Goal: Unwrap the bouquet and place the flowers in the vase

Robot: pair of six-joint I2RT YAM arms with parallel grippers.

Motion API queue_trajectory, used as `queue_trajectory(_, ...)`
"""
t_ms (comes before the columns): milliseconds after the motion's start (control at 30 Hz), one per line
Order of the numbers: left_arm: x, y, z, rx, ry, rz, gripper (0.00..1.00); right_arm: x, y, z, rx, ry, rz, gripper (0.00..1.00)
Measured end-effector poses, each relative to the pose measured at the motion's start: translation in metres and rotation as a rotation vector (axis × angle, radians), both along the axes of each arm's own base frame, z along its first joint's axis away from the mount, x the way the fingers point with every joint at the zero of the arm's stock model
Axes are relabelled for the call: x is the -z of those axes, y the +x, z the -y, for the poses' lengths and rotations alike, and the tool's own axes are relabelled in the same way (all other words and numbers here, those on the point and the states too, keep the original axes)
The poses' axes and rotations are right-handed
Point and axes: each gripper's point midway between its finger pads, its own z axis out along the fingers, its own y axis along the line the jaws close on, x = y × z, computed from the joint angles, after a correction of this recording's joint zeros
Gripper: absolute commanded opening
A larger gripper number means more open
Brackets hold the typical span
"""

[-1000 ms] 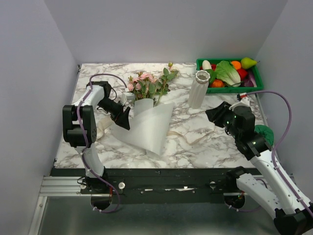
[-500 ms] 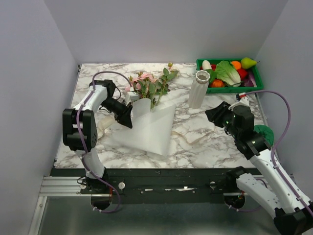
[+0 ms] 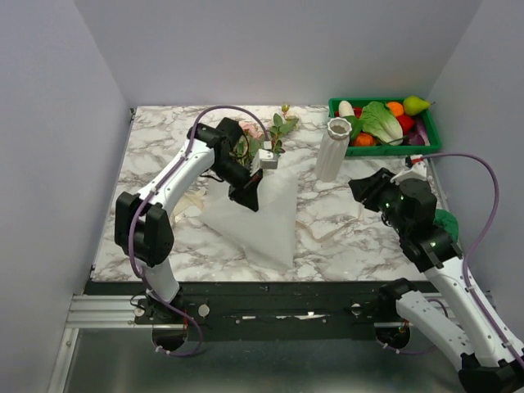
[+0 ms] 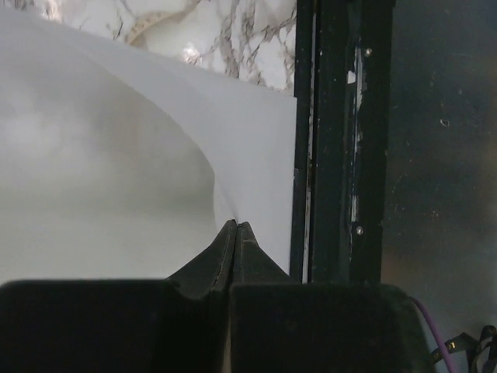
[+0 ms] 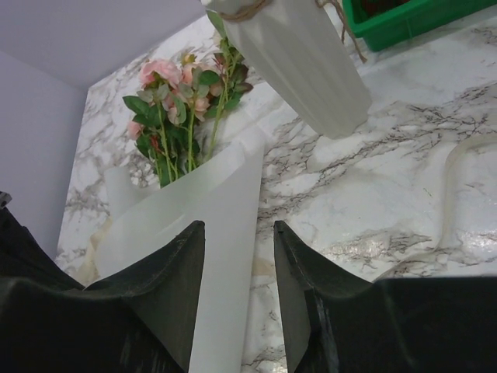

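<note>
The bouquet (image 3: 260,196) lies on the marble table (image 3: 344,233) to the left of the vase (image 3: 332,149). Its white paper wrap (image 3: 266,221) fans out wide toward the near edge. The flowers (image 3: 277,129), pink roses on green leafy stems, stick out of the wrap's far end, just left of the vase and level with its rim.

The left gripper (image 3: 250,195) is at the top of the wrap, left of the vase. Its jaws are pressed together with a fold of the paper pinched between the fingertips (image 4: 235,233). The right gripper (image 3: 360,185) hangs just right of the vase and nearer. Its jaws stand apart around nothing and point toward the wrap.

The vase stands upright, apart from the bouquet. Just behind and to its right, a green crate (image 3: 393,150) holds toy produce: a leafy lettuce (image 3: 379,120), a pear (image 3: 416,104), an orange (image 3: 395,107) and other red and white pieces.
</note>
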Motion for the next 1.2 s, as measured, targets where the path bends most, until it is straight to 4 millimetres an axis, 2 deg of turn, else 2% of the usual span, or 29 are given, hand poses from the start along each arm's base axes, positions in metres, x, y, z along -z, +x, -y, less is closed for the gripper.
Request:
queue_trajectory(167,-0.032,-0.011,0.039,0.062,-0.047,0.028,0.03,-0.008,-0.005,0.008,0.027,-0.008,0.018,0.5)
queue_trajectory(367,-0.049,-0.026,0.091,0.138,-0.066,-0.002,0.02,-0.03,-0.018,0.024,0.078,-0.021,0.072,0.52)
queue_trajectory(400,-0.051,-0.029,0.101,0.155,-0.07,-0.006,0.06,-0.035,-0.021,0.027,0.087,-0.021,0.084,0.53)
queue_trajectory(467,-0.055,-0.037,0.119,0.18,-0.073,-0.018,0.27,-0.045,-0.025,0.033,0.106,-0.016,0.111,0.58)
queue_trajectory(500,-0.056,-0.041,0.126,0.188,-0.073,-0.024,0.65,-0.052,-0.028,0.036,0.117,-0.013,0.13,0.6)
queue_trajectory(567,-0.06,-0.051,0.144,0.203,-0.077,-0.04,0.99,-0.061,-0.033,0.041,0.134,-0.009,0.153,0.63)
queue_trajectory(667,-0.067,-0.063,0.164,0.203,-0.082,-0.065,0.99,-0.066,-0.036,0.048,0.159,-0.012,0.165,0.65)
queue_trajectory(767,-0.075,-0.063,0.177,0.19,-0.101,-0.059,0.99,-0.062,-0.037,0.051,0.174,-0.024,0.151,0.66)
queue_trajectory(867,-0.08,-0.052,0.177,0.151,-0.104,-0.032,0.99,-0.062,-0.037,0.054,0.185,-0.029,0.15,0.68)
queue_trajectory(967,-0.073,-0.03,0.165,0.078,-0.076,0.007,0.99,-0.069,-0.04,0.058,0.201,-0.036,0.165,0.7)
queue_trajectory(1100,-0.048,0.022,0.121,-0.113,-0.003,0.046,0.99,-0.094,-0.049,0.065,0.215,-0.032,0.222,0.71)
queue_trajectory(1200,-0.017,0.073,0.082,-0.289,0.079,0.09,0.99,-0.113,-0.054,0.068,0.217,-0.019,0.266,0.71)
